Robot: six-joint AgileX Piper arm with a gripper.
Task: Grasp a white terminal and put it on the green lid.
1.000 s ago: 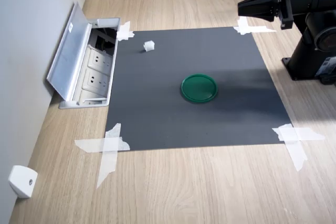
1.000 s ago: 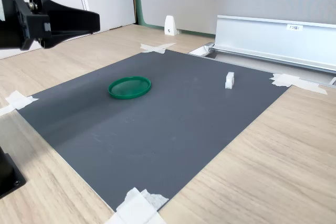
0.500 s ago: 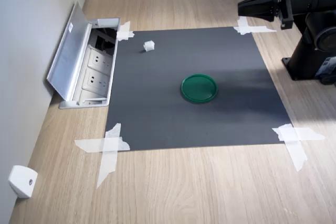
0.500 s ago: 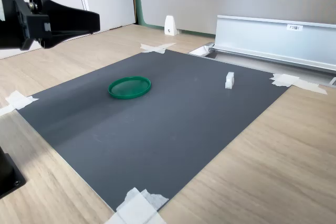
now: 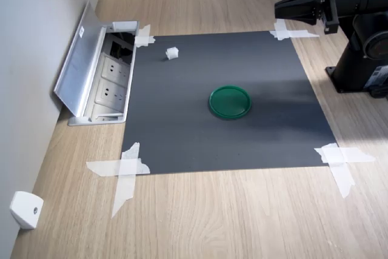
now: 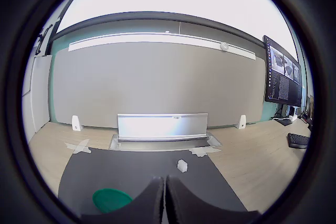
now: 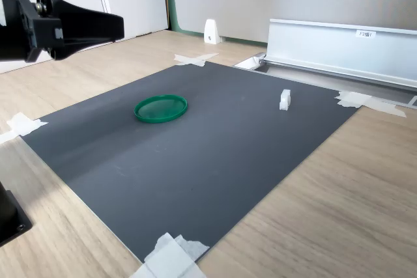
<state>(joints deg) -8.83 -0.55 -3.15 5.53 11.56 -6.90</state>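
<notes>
White terminal [image 5: 171, 53] sits far across the dark mat [image 5: 182, 137] from the raised gripper [image 5: 280, 9], beyond the green lid [image 5: 230, 102], jaws pressed together, empty

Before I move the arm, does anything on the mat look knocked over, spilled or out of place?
Nothing stands out. The white terminal sits alone on the dark mat, the green lid lies flat, apart from it.

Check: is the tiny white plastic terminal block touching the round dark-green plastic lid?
Apart. In the first exterior view, bare grey mat separates the tiny white plastic terminal block from the round dark-green plastic lid.
</notes>
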